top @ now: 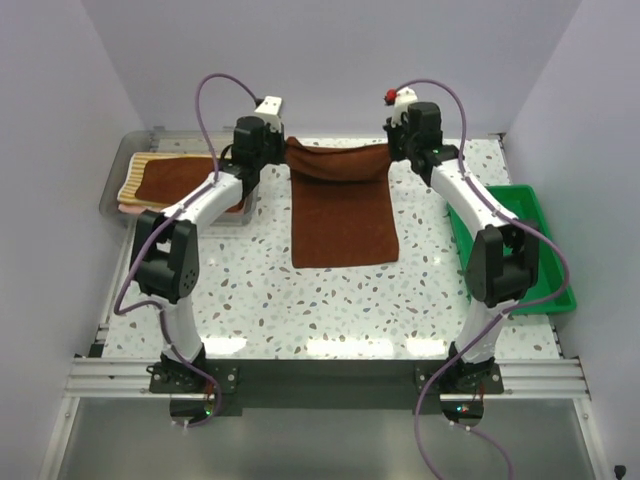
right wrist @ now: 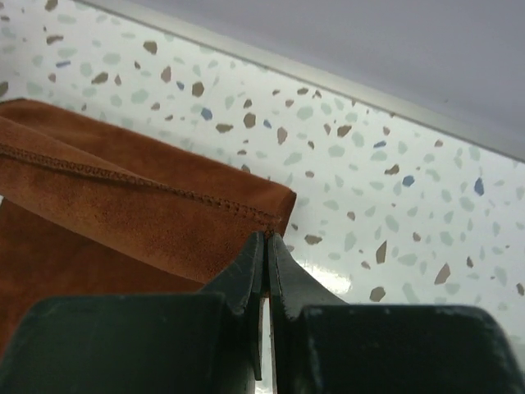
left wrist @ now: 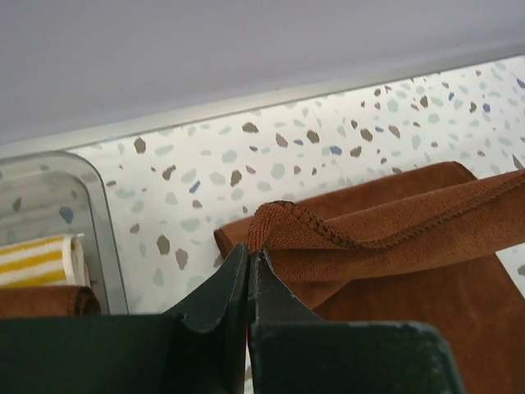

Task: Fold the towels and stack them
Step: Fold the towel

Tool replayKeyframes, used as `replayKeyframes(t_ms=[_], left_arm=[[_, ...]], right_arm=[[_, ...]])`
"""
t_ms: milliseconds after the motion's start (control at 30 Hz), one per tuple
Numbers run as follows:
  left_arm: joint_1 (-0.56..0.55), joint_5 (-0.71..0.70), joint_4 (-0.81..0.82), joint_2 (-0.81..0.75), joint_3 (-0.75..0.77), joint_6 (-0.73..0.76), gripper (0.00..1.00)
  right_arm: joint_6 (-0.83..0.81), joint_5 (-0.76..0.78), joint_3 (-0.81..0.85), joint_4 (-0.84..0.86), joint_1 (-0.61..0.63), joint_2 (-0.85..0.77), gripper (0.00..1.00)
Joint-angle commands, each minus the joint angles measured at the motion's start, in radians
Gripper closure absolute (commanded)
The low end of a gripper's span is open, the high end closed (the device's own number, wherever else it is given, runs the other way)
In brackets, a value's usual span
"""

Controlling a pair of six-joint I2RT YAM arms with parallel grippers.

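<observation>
**Brown towel pinched at both far corners, fold not yet laid**

Nearest the arm bases, the speckled terrazzo table top (top: pixel 250 300) carries the near hem of a plain rust-brown rectangular towel (top: pixel 340 220), which lies flat on the table between the two arms. To the right sits a green plastic tray (top: pixel 530 208), with the right arm crossing over it. To the left is a clear grey plastic bin (top: pixel 110 192).

Farther back, the towel's far edge is raised off the table and sags in the middle. The left gripper (left wrist: pixel 248 256) has its jaws pressed together on the far-left corner, and the right gripper (right wrist: pixel 267 242) is clamped on the far-right corner (only a sliver of hem sits in each pinch).

Risks: either shallow pinch could slip as the edge is drawn toward the near hem, dropping a corner. Uneven travel of the two arms would skew the fold. The slack middle could bunch under the top layer. The left arm hangs over the bin's corner and could nudge it.

Count: two arms, two grippers, one tray, one bin. There are likely four towels: the one held, a yellow-and-white striped cloth (top: pixel 135 172) in the bin, a second rust-brown cloth (top: pixel 180 182) on it, and what seems a salmon-pink edge (top: pixel 130 209) beneath.
</observation>
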Motion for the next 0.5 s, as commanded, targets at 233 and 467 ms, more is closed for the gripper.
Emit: replayKeyframes(t_ms=[233,467], left_arm=[[0.008,0.085,0.006,-0.084,-0.132,-0.090,0.97],[0.008,0.130,0.004,-0.040,-0.092,-0.075,0.96]], right_arm=[[0.046,0.057,-0.151,-0.018,-0.010,-0.070,1.00],[0.021,0.073,-0.009,-0.022,-0.018,-0.020,1.00]])
